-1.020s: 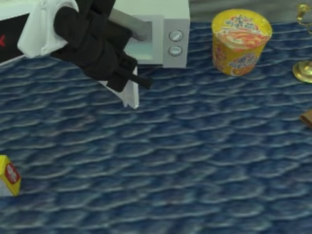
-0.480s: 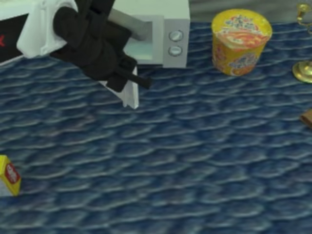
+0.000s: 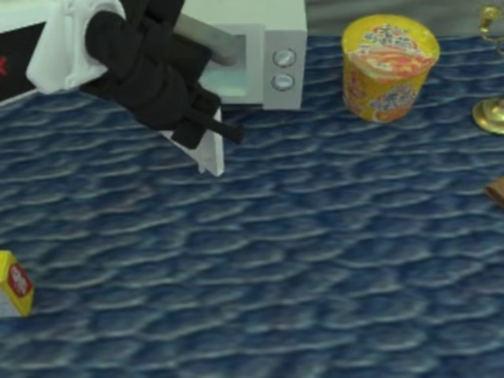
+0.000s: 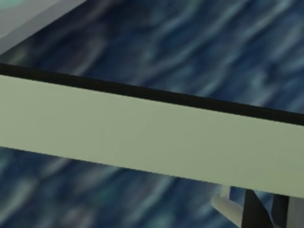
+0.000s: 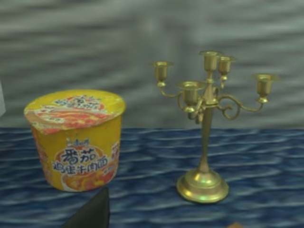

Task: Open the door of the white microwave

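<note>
The white microwave is being seen at the upper left of the top view, and its door is already being held swung out, so that the pale cavity is being exposed. The left gripper is being kept at the door's free edge; its fingers are appearing closed on that edge, though the contact itself is partly being hidden by the arm. In the left wrist view the door edge is being shown as a pale band across the frame. The opening step is judged to be nearly finished; only a release and a retreat toward the free blue cloth at the lower centre are being called for. The noodle cup is standing well apart at the upper right. The right arm is not being shown in the top view.
</note>
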Robot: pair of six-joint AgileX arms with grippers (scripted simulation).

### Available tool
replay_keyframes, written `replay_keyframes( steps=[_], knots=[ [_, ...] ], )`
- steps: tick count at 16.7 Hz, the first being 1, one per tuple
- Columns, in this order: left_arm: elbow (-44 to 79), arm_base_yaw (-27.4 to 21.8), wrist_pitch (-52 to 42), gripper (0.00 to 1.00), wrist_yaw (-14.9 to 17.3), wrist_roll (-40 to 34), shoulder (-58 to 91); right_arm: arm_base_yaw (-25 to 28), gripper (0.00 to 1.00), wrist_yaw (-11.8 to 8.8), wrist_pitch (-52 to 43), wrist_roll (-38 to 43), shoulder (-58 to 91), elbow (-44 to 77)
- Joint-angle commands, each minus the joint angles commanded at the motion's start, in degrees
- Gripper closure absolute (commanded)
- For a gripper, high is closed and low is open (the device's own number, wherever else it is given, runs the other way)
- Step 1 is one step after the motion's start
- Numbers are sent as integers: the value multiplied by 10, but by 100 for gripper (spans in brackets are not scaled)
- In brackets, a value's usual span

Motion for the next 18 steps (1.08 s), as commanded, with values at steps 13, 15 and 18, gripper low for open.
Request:
replay_keyframes(
  steps=[13,15,18],
  knots=[
    [-30,27,-8,100,42,75,-22,0,0,0,0,0,0,0],
    [-35,34,-8,100,52,92,-30,0,0,0,0,0,0,0],
    [-37,36,-8,100,54,96,-32,0,0,0,0,0,0,0]
  ],
)
